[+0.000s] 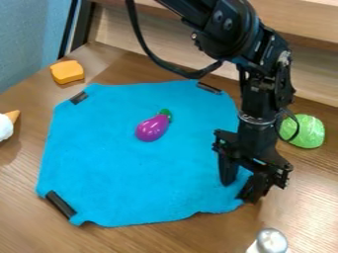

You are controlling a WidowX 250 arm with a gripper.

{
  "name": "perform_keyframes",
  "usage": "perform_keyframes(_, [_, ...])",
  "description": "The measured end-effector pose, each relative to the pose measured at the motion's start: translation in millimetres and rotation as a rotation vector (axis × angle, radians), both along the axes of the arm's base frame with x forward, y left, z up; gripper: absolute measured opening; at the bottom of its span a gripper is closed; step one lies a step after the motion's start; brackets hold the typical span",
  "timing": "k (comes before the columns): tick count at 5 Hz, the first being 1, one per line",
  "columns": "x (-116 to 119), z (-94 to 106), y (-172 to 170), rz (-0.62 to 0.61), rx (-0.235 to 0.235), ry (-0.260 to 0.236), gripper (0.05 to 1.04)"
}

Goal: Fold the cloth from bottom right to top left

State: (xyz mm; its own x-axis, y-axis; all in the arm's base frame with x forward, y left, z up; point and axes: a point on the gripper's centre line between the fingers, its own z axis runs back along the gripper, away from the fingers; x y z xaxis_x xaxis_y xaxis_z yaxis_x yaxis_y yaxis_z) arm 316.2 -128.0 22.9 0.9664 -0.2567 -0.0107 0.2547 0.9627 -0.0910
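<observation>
One cloth (132, 173), corner under claw (238, 191)

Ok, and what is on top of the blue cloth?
A purple toy eggplant lies on the blue cloth, above its middle in the view. Whatever may be under the cloth is covered and cannot be seen.

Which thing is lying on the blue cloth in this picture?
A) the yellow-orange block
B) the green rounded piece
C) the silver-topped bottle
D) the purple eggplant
D: the purple eggplant lies on the blue cloth, with blue fabric visible all around it.
</observation>
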Motion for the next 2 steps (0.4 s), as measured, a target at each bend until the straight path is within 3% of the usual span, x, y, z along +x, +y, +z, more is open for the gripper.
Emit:
perform_keyframes(1, [1.1,-1.2,2.0,0.007,0.003,-0.005,0.401])
perform_keyframes(2, [0.1,-0.5,1.8,0.01,-0.003,-0.004,0.183])
